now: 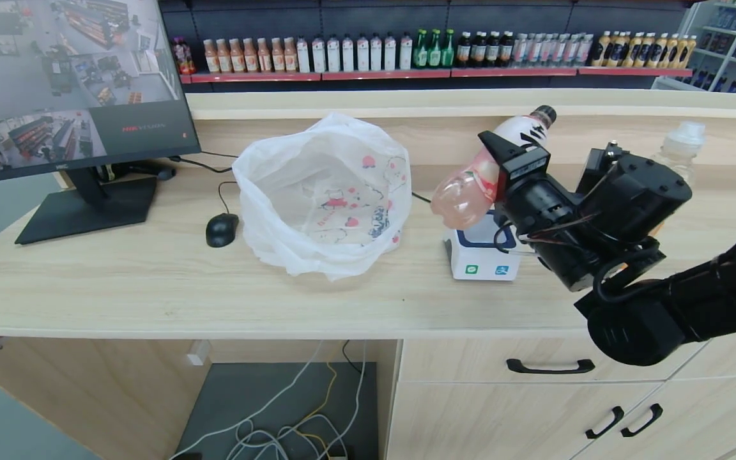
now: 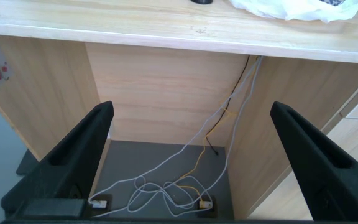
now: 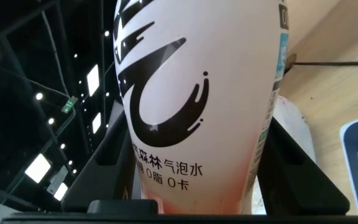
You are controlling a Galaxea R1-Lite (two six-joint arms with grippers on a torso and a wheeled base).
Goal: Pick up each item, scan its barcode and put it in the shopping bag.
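My right claw [image 1: 494, 167] is clenched around the middle of a pink-and-white drink bottle [image 1: 467, 188]. It holds the bottle in the air off the shopping bag's [image 1: 326, 191] right side, apart from the bag. The bottle is tilted, its rounded base turned toward the bag and its dark cap pointing up and away. Right under it a small white scanner box [image 1: 478, 257] stands on the worktop [image 1: 119, 287], so that box sits between the bag and my arm. The bag itself is white plastic with red prints and slumps open, mouth up. Just beside its left side lies a black mouse [image 1: 222, 229], and farther left stands a monitor [image 1: 55, 83]. Well to the bag's right, at the back edge of the worktop, a clear bottle with a white cap [image 1: 679, 148] stands half hidden behind my right arm. Behind the bag, beyond the worktop, a shelf [image 1: 406, 74] carries a row of drinks. My left claw [image 2: 191, 162] hangs released, fingers spread wide with nothing between them, lower than the bag and facing the open recess under the worktop, where loose cables [image 2: 166, 186] lie.
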